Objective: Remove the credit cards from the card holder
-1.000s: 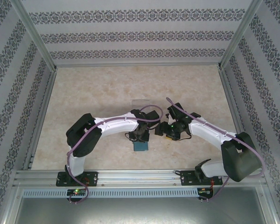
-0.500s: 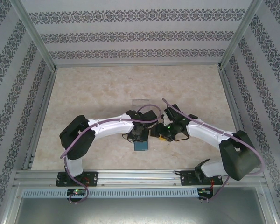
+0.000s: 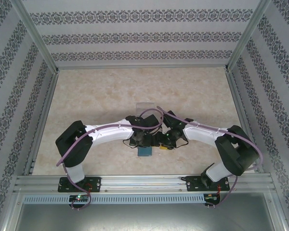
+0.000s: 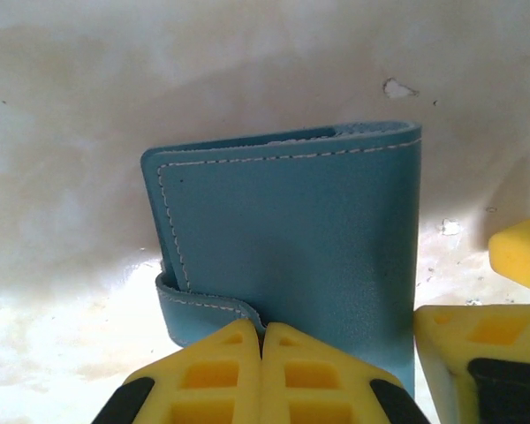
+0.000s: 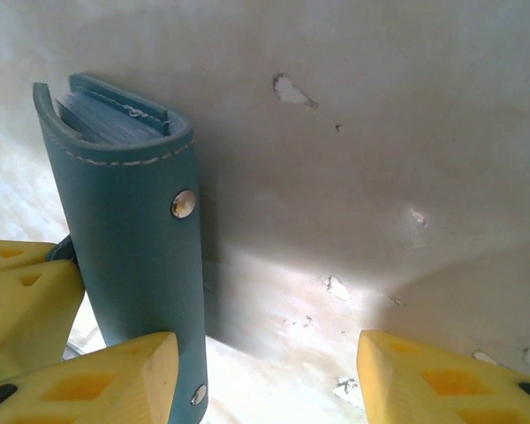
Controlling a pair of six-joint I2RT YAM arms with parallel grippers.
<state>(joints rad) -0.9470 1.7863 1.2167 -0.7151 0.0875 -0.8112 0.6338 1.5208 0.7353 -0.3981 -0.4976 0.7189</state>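
The card holder [image 4: 291, 238] is a teal wallet that lies folded shut on the table, also seen from above [image 3: 145, 151]. My left gripper [image 4: 263, 329] is shut, its yellow fingertips pinching the end of the holder's strap tab [image 4: 199, 309]. My right gripper [image 5: 265, 371] is open beside the holder's spine [image 5: 137, 238], which carries two metal studs. Its left finger [image 5: 106, 375] is close against the spine, and bare table fills the rest of the gap. The credit cards are hidden inside the closed holder.
A clear plastic tray [image 3: 145, 105] lies just beyond the two grippers. Both arms meet near the table's front centre [image 3: 154, 139]. An aluminium frame [image 3: 43, 125] and patterned walls bound the beige tabletop.
The left gripper has closed on the strap tab. The right arm has swung left, up to the card holder, with its jaws slightly narrower.
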